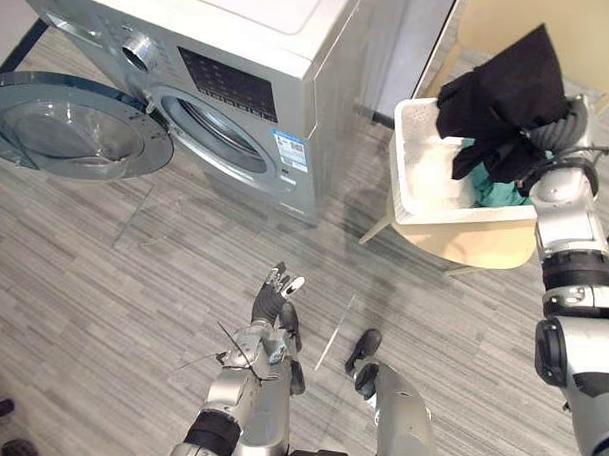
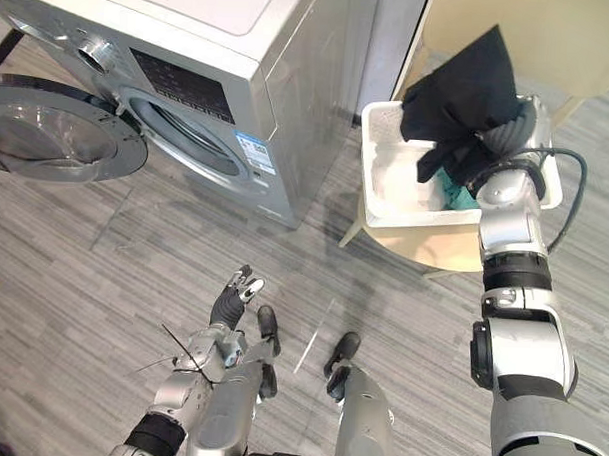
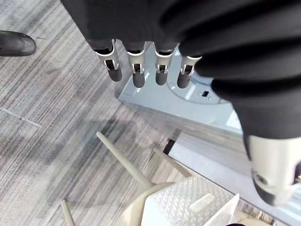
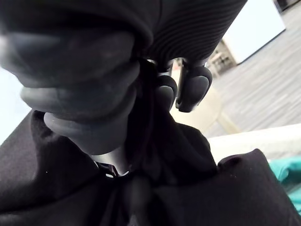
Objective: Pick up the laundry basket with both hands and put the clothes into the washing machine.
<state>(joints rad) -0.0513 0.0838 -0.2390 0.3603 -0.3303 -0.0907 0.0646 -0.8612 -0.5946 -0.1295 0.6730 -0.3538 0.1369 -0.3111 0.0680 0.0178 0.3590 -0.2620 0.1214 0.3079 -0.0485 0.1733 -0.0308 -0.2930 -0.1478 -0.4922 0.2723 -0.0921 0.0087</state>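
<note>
The black garment (image 1: 510,80) covers most of the right hand (image 4: 193,87) and the teal cloth (image 1: 501,193)

No words or numbers can be read. The washing machine (image 1: 324,99), in the upper left of the frame, has a small blue-and-white sticker (image 1: 290,149) beside its drum opening. Above that is a dark control panel (image 1: 227,83). The print on both is too small to make out.

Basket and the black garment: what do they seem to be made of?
Basket: probably rigid white plastic with a matte finish. Its walls keep a straight, boxy shape and show a fine moulded pattern.
Black garment: soft matte cloth, but the weave is too fine to tell. It creases and hangs limp from the right hand.
</note>
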